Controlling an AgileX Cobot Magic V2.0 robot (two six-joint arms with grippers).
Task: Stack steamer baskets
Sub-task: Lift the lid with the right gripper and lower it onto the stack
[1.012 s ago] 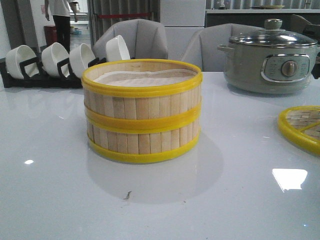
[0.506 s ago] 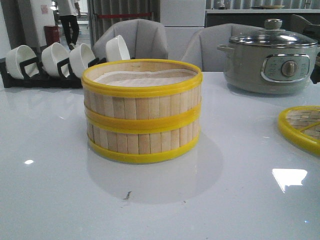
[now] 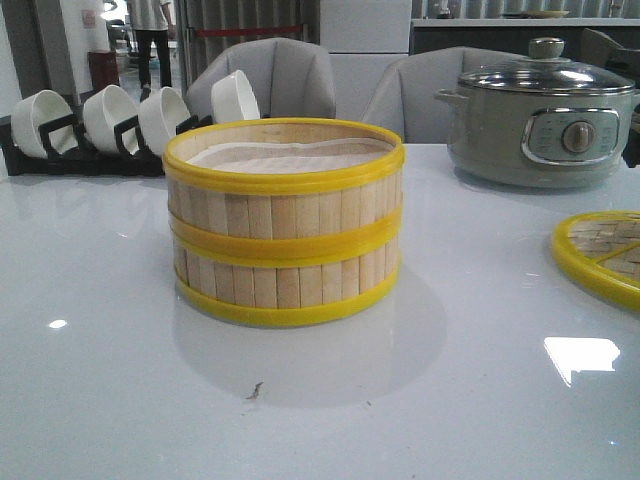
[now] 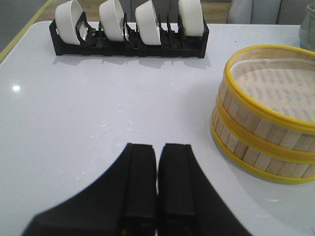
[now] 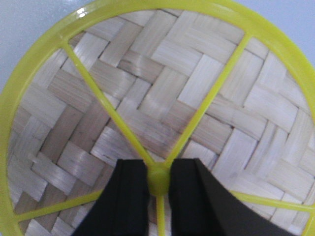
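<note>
With the two steamer baskets [image 3: 284, 222] already stacked at centre frame on the tabletop [image 3: 100, 380], your left gripper [image 4: 157, 172] rests with jaws pressed together, while your right gripper [image 5: 159, 179] pinches the lid [image 5: 162, 113] knob, probably ready to lift it onto the stack.

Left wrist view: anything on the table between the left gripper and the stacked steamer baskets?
Nothing visible. Only bare white table lies between the left gripper, its jaws closed, and the steamer baskets. The bowl rack stands further back, off that line.
</note>
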